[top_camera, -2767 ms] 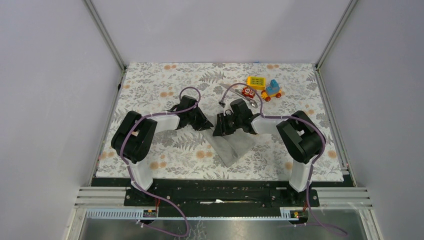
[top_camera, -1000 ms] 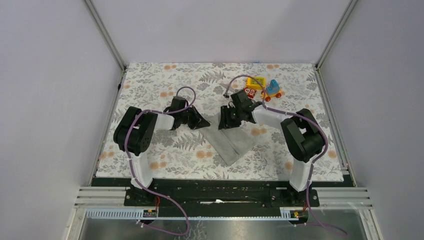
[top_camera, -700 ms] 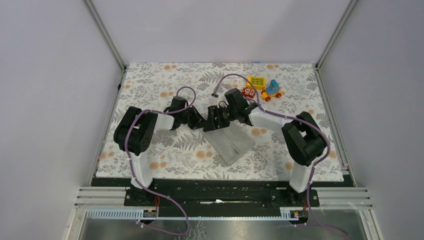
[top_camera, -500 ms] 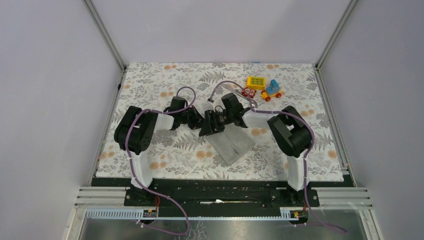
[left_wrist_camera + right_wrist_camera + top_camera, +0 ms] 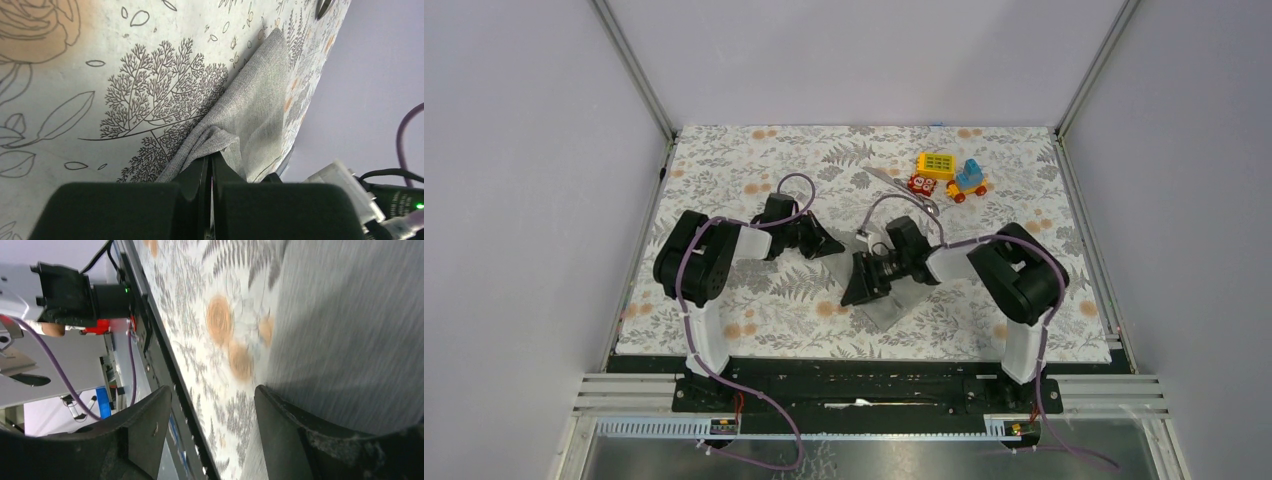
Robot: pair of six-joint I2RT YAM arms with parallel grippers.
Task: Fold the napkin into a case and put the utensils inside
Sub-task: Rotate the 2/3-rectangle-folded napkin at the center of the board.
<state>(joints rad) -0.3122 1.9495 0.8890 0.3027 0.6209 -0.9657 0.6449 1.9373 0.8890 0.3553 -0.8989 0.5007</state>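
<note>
While the left pincer [image 5: 210, 162] clenches the partly folded napkin's [image 5: 255, 100] edge on the surface [image 5: 724, 170] and the right pincer [image 5: 212, 392] hangs released over it, the utensils [image 5: 904, 190] lie outside, beside the toys [image 5: 951, 172].

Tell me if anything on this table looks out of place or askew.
The napkin lies at a slant on the tablecloth, puckered where the shut left pincer pinches it. Colourful toy blocks sit at the far side beside the utensils; they look unrelated to the place setting.
</note>
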